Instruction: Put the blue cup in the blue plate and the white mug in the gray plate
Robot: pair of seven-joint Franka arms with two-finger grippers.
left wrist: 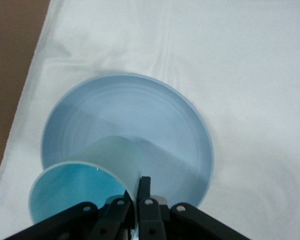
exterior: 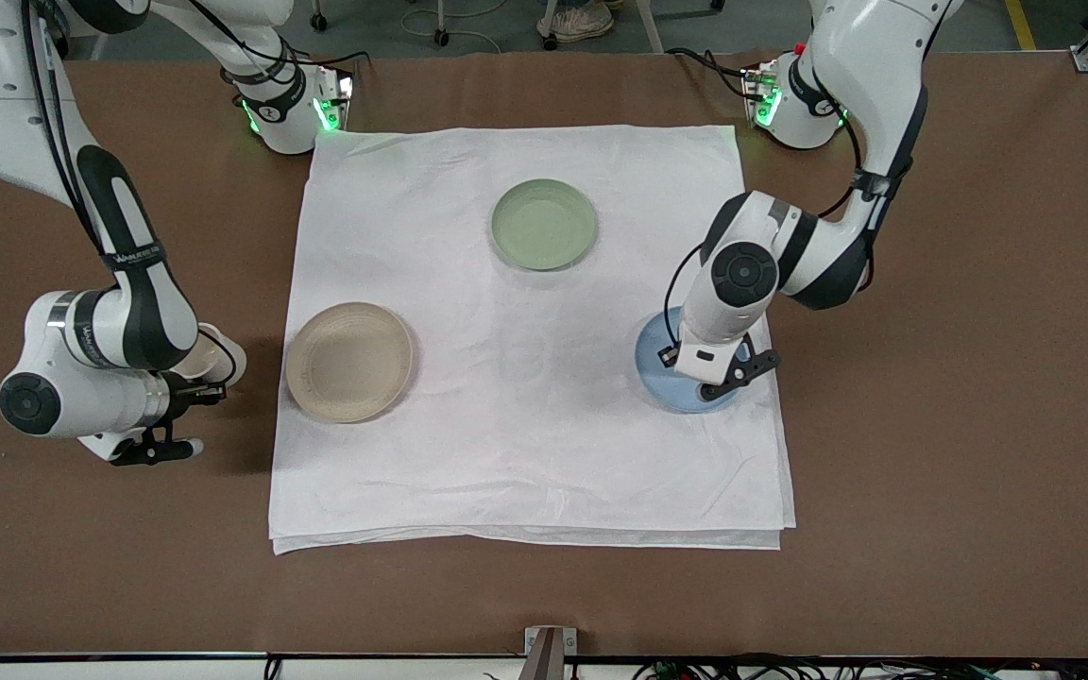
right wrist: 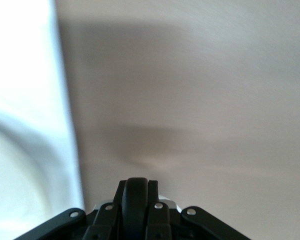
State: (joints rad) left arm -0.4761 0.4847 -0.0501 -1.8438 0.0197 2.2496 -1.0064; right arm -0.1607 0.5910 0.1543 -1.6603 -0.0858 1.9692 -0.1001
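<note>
Risk first: your left gripper (left wrist: 138, 200) is clenched on the rim wall of the blue cup (left wrist: 85, 175), one finger inside and one outside, and it hangs over the blue plate (left wrist: 155, 115); in the left wrist view the cup's base sits over about the plate's middle, so if you let go here I'd expect the base to land near the plate's middle; a one-wall pinch can still let the cup swing as it touches down.

Right gripper (right wrist: 135, 202) is over bare brown table (exterior: 931, 425) just off the cloth's edge toward the right arm's end; its fingers are closed on a dark loop, which I judge to be the handle of the white mug (exterior: 209, 357), barely visible past the wrist in the front view; a handle-only hold may let the mug pivot on the way to the gray plate (exterior: 348, 361).

Orientation: blue cup's long axis looks close to vertical, mouth up toward the wrist camera, narrow base down toward the plate; mug's axis I can't tell.
</note>
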